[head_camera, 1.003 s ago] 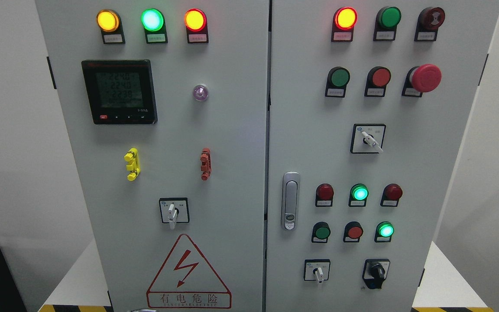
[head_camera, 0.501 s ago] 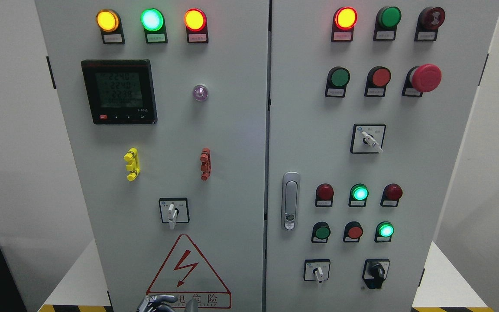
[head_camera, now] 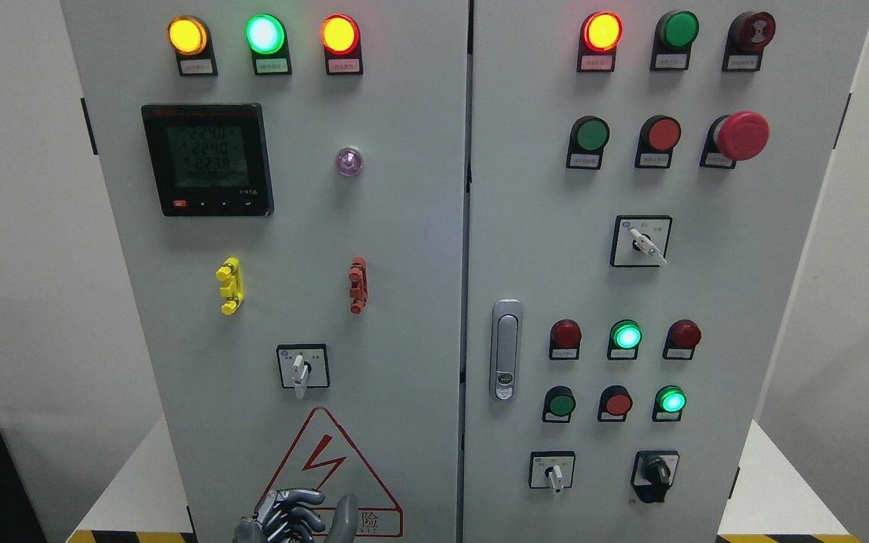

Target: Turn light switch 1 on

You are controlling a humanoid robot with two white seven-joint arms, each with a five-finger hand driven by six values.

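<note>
The labels are too small to show which switch is number 1. The nearest one to the robot is a white-handled turn switch [head_camera: 299, 368] in a black-framed square, on the lower middle of the cabinet's left door [head_camera: 404, 302], with its handle pointing straight down. Just below it is a red warning triangle [head_camera: 327, 467] with a lightning bolt.

The left hand [head_camera: 299, 516] comes up at the bottom edge of that door, over the lower part of the triangle and well short of the switch. Its dark fingers [head_camera: 295, 499] are loosely bent and lie sideways, the thumb stands up apart from them, and it holds nothing.

Above the switch, a yellow clip [head_camera: 229, 286] and a red clip [head_camera: 357, 285] sit side by side at mid-height. Higher up is a black meter [head_camera: 208, 160] with a lit display, and a small violet lamp [head_camera: 349, 161] to its right. Along the top edge, an amber lamp [head_camera: 188, 35], a green lamp [head_camera: 265, 34] and a red-rimmed lamp [head_camera: 340, 35] are all glowing.

The right door [head_camera: 706, 302] has a metal handle [head_camera: 506, 349] near its left edge and rows of round lamps and buttons, among them a big red mushroom button [head_camera: 740, 136]. It also carries two more white-handled switches [head_camera: 640, 241] [head_camera: 553, 471] and a black knob [head_camera: 655, 473]. The cabinet stands on a white floor [head_camera: 774, 483].
</note>
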